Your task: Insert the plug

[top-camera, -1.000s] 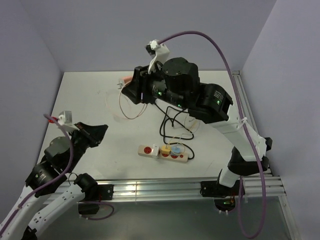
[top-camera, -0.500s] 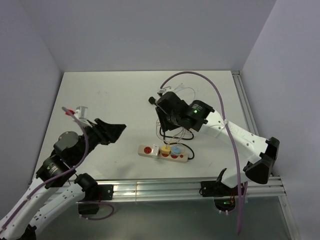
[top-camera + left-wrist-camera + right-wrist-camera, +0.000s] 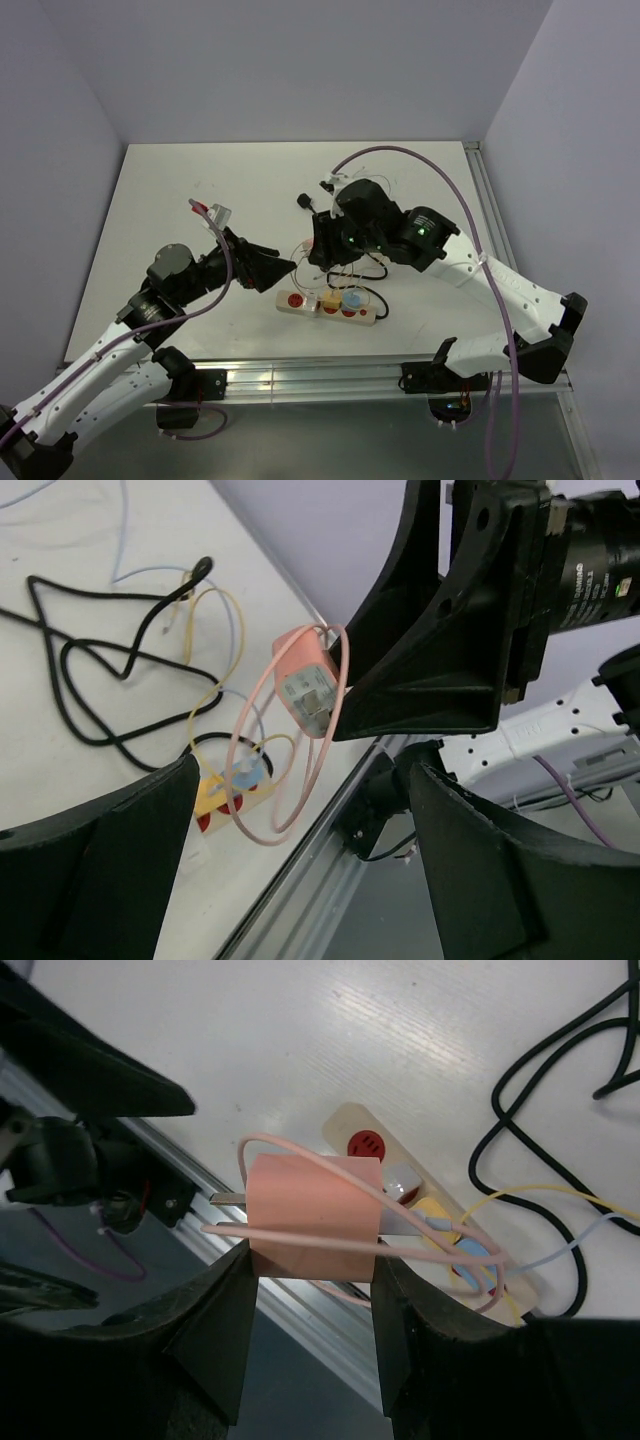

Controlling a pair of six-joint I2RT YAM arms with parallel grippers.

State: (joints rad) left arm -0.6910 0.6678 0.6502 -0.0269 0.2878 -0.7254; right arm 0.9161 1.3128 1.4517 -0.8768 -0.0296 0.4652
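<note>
the task is partway: the plug is picked up but not yet in a socket. the right hand (image 3: 312,1260) is clamped on the square pink plastic plug (image 3: 315,1215), one finger on each side, and holds it in the air above the white surface (image 3: 200,190). the plug's thin pink cable (image 3: 300,1245) is looped around its body and hangs below it. a metal prong (image 3: 225,1198) sticks out sideways from the plug, and in the left wrist view the pronged face looks toward that camera, so the prongs appear to point toward the left arm and not down.

the cream plastic power strip (image 3: 368,317) lies flat on the surface near the front edge, below and slightly toward the front of the held plug. its round red socket (image 3: 367,1144) at the left end is free. the next places hold a white plug (image 3: 403,1180), a yellow one (image 3: 432,1210) and a blue one (image 3: 470,1255). a tangled black cable (image 3: 90,670) lies behind the strip.

the left hand (image 3: 300,780) has its fingers spread wide and carries nothing. it hovers near the strip's left end, facing the plug.

what is left, as i judge it: turn the plug so the prongs face the free red socket, line it up, and push it in. the strip may need holding down, and the loose loop of cable could get in the way.
</note>
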